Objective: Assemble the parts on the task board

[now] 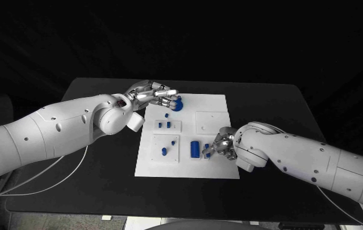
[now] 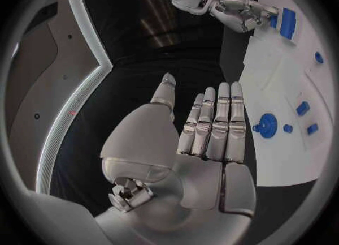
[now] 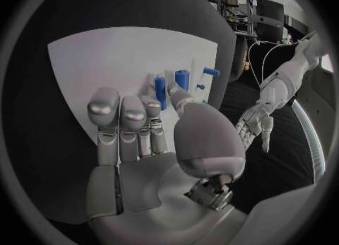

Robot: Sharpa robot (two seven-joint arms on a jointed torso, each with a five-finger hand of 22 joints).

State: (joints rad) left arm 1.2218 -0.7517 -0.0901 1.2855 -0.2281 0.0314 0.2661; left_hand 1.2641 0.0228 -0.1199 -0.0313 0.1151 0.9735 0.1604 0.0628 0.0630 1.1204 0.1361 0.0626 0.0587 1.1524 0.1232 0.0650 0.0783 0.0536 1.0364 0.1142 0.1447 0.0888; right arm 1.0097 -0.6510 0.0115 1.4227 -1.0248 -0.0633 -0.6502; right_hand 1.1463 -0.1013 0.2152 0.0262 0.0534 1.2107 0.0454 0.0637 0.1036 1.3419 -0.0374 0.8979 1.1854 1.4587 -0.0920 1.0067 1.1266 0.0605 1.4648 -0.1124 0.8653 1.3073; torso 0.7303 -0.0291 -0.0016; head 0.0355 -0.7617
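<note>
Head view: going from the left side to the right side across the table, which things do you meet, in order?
The robot's silver left hand → round blue gear-shaped part at the far left corner of the white task board → upright blue cylinder part → the robot's silver right hand.

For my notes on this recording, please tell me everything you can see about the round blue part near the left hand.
The round blue part is a small disc with a toothed or scalloped edge, like a gear, and a raised hub in its middle. It looks like matte plastic. It lies flat on the task board, near the far left corner. The left hand is right beside it, fingers stretched out straight; whether they touch it cannot be told. A smaller blue piece lies next to it, apart.
</note>
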